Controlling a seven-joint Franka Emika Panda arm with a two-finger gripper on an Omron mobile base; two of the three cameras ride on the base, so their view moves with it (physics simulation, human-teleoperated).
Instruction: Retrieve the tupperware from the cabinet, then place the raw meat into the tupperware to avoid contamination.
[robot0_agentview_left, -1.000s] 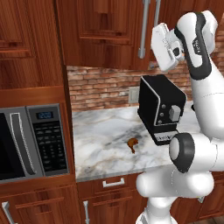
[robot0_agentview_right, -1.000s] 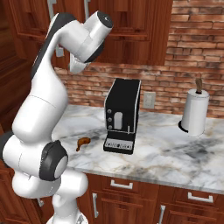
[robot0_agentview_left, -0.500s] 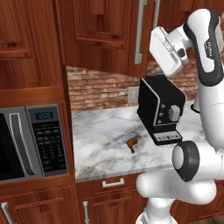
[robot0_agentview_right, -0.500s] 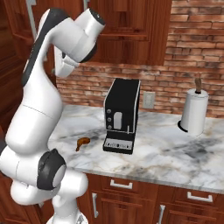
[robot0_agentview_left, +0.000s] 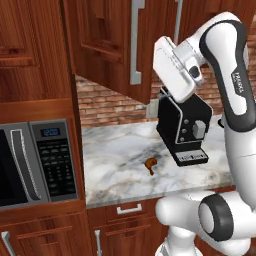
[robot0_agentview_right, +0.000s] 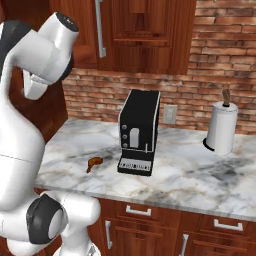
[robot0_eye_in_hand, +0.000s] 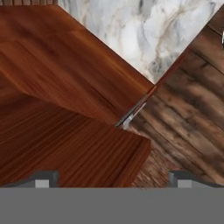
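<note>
1. Up high, the white arm (robot0_agentview_left: 235, 75) reaches toward the cabinet (robot0_agentview_left: 107, 45), its hand raised in front of the dark reddish-brown doors and above the black coffee machine (robot0_agentview_left: 182, 127).
2. The tool (robot0_eye_in_hand: 113, 178) shows in the hand view as two small dark fingertips (robot0_eye_in_hand: 43, 178) standing well apart at the bottom edge, with nothing between them; it is spread wide and holds nothing.
3. In that same view, red-brown wood panels lie close ahead of the tool, a thin silver edge (robot0_eye_in_hand: 131, 116) runs where two panels meet, and a patch of marble shows beyond.
4. In the left base view the cabinet door with the long silver bar handle (robot0_agentview_left: 136, 42) appears swung out from the wall, its lower edge hanging over the brick backsplash (robot0_agentview_left: 107, 102); how far it is open I cannot tell.
5. The raw meat (robot0_agentview_left: 150, 164) lies on the marble surface (robot0_agentview_left: 120, 165), just to the left of the coffee machine's base and apart from it; in the right base view it (robot0_agentview_right: 94, 162) sits near the front-left of the machine (robot0_agentview_right: 138, 131).
6. The tupperware cannot be made out in any view; only part of the cabinet's inside is visible.
7. A microwave (robot0_agentview_left: 32, 162) is built in at the left of the surface.
8. A paper towel roll (robot0_agentview_right: 221, 127) stands upright on the surface, well to the right of the coffee machine, near the brick wall.
</note>
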